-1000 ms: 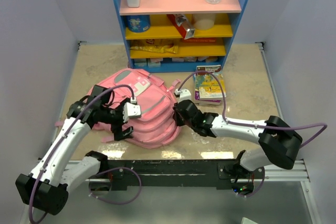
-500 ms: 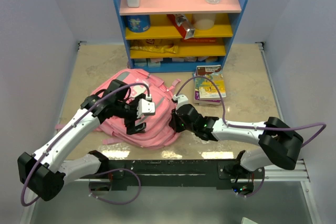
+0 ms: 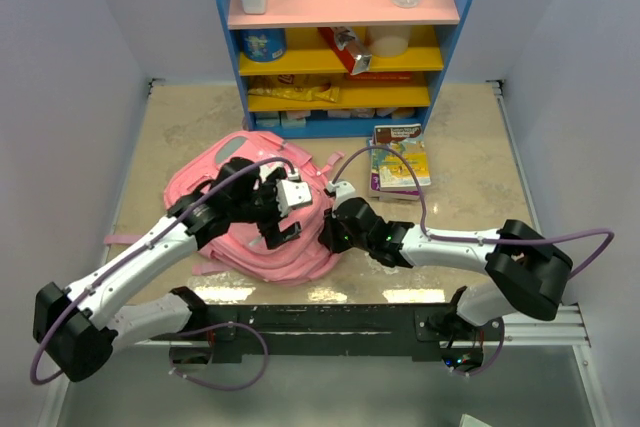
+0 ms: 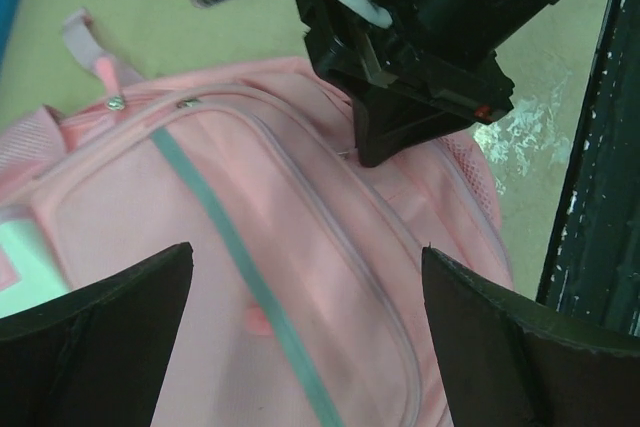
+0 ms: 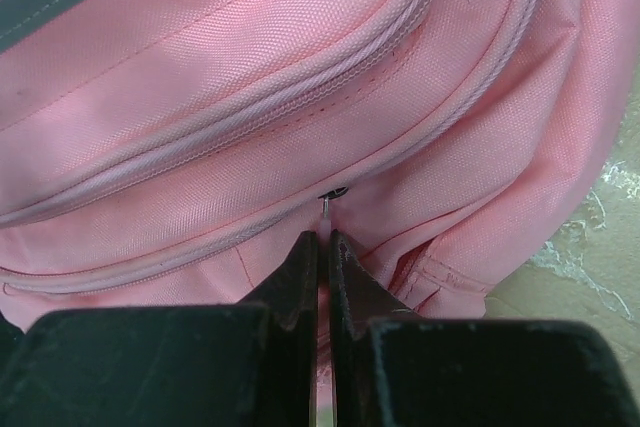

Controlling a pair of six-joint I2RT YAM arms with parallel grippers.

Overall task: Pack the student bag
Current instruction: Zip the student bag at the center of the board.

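Two arms meet over the student bag [image 3: 285, 259], which lies front-up on the left half of the bench [image 3: 470, 147], its long axis diagonal from far left to near right; which end is its top is unclear. The left claw [image 3: 285, 215] hovers above it, spread wide and empty. The right claw [image 5: 322, 239] is pinched tight on the zip pull [image 5: 325, 209] at the bag's right edge. It should draw steadily along the zip track, not upward.

Left arm [image 3: 130, 262]: extended forward and inward, elbow bent. Left gripper [image 4: 300, 317]: jaws spread wide, angled downward. Right arm [image 3: 455, 244]: stretched low across to the left. Right gripper [image 5: 320, 247]: jaws pressed together.
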